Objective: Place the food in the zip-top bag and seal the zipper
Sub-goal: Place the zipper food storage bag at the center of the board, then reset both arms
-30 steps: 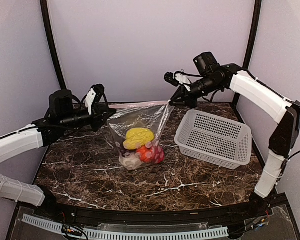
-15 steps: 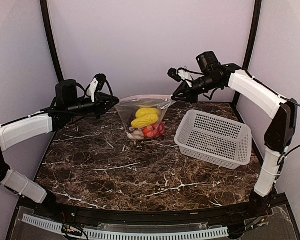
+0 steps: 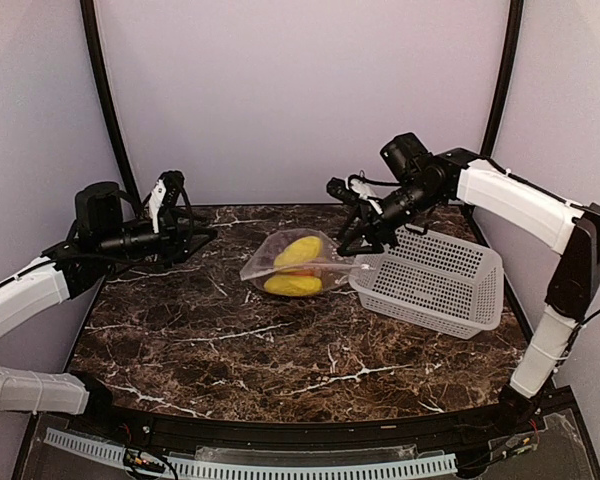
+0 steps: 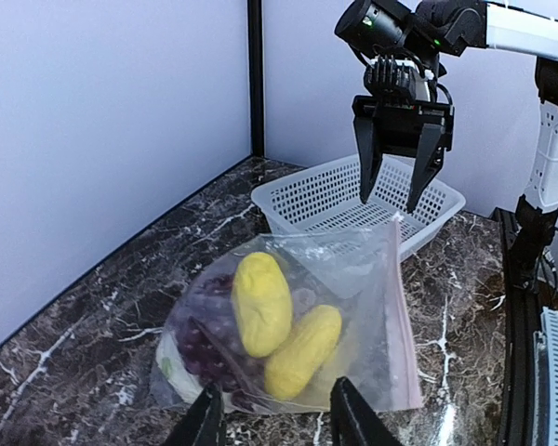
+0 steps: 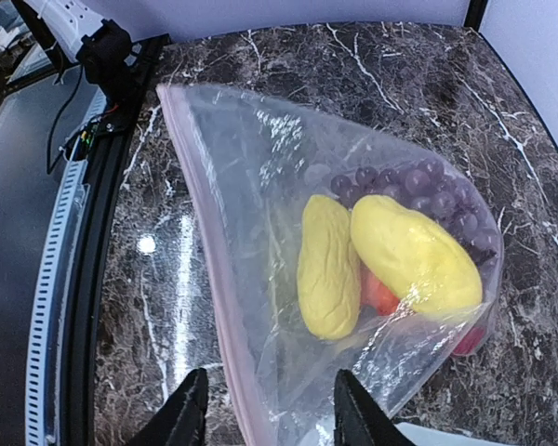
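Top external view: the bag (image 3: 298,266) with the food (image 3: 300,251) inside is in mid-air above the table (image 3: 280,350), just beside the basket (image 3: 435,285); left gripper (image 3: 202,238) and right gripper (image 3: 348,240) have jaws apart, holding nothing

dark marble-pattern worktop (image 3: 230,340) is below the filled zip-top bag (image 3: 295,265), still in mid-air, just beside the white perforated basket (image 3: 430,280).

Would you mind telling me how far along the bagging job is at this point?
Done: the food sits inside the zip-top bag, which is in mid-air above the table. The zipper looks flat and closed, though a full seal cannot be confirmed. In hand: nothing; the left pincer and right pincer stand open, clear of the bag. Left: perhaps a seal check.
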